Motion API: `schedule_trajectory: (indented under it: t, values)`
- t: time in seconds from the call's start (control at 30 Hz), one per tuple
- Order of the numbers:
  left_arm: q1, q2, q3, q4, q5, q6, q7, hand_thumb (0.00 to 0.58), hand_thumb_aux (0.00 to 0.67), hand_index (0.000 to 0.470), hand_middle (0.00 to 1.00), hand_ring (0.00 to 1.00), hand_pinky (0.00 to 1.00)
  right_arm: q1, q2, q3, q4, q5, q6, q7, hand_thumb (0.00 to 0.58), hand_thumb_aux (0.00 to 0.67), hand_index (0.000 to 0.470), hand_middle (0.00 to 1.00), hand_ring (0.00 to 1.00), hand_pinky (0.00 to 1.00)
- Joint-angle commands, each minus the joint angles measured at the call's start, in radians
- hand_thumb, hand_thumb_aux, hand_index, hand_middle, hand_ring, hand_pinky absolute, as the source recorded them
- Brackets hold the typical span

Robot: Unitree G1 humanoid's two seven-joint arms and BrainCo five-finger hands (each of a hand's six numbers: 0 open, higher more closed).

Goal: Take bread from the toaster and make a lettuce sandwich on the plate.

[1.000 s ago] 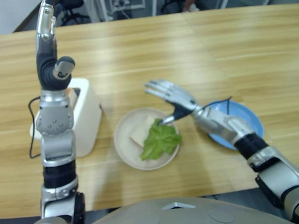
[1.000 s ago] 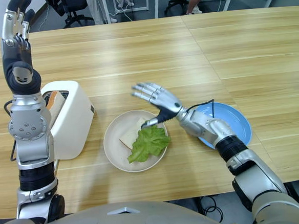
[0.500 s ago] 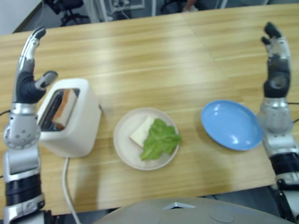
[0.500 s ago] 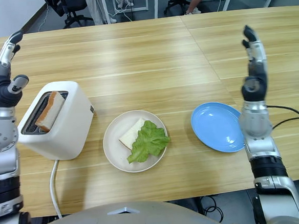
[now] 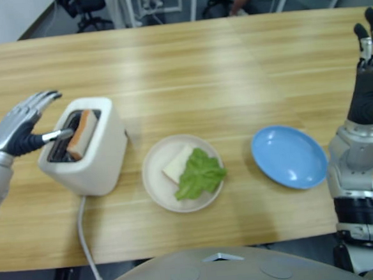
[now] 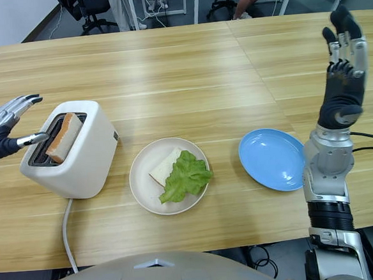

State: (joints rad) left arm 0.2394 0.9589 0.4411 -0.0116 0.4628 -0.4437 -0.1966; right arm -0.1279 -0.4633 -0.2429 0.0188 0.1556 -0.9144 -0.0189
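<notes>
Plate (image 6: 141, 196): slice (image 6: 163, 171) + lettuce (image 6: 186, 178) done. Top slice (image 6: 63, 136) left in toaster (image 6: 79, 168); my left hand (image 6: 1, 129) beside it, open, empty. Right hand (image 6: 342, 72) raised, open, empty.

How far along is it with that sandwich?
Done: one bread slice lies on the cream plate with lettuce on top. In hand: nothing. The left hand is open beside the toaster, next to the second slice in its slot; the right hand is raised, open. Left: lifting that slice out and capping the lettuce.
</notes>
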Motion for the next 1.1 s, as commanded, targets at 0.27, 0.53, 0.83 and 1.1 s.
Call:
schedule_trajectory:
  t: [0.27,0.53,0.83,1.1]
  values:
    - [0.157,0.075,0.050,-0.059,0.030,0.030,-0.162,0.000,0.000,0.000,0.00,0.00,0.00,0.004,0.041,-0.066,-0.050,-0.099,0.011,0.024,0.000,0.000,0.000,0.00,0.00,0.00]
    - [0.087,0.029,-0.052,-0.121,0.006,0.052,-0.196,0.000,0.000,0.000,0.00,0.00,0.00,0.025,0.062,-0.082,-0.079,-0.173,0.023,0.025,0.000,0.000,0.000,0.00,0.00,0.00]
    - [0.043,0.000,-0.104,-0.105,0.006,0.085,-0.193,0.000,0.000,0.000,0.00,0.00,0.00,0.035,0.068,-0.088,-0.077,-0.200,0.030,0.024,0.000,0.000,0.000,0.00,0.00,0.00]
    - [0.015,-0.025,-0.156,-0.072,0.027,0.135,-0.182,0.014,0.008,0.005,0.00,0.00,0.00,0.044,0.069,-0.093,-0.072,-0.229,0.025,0.020,0.000,0.000,0.000,0.00,0.00,0.00]
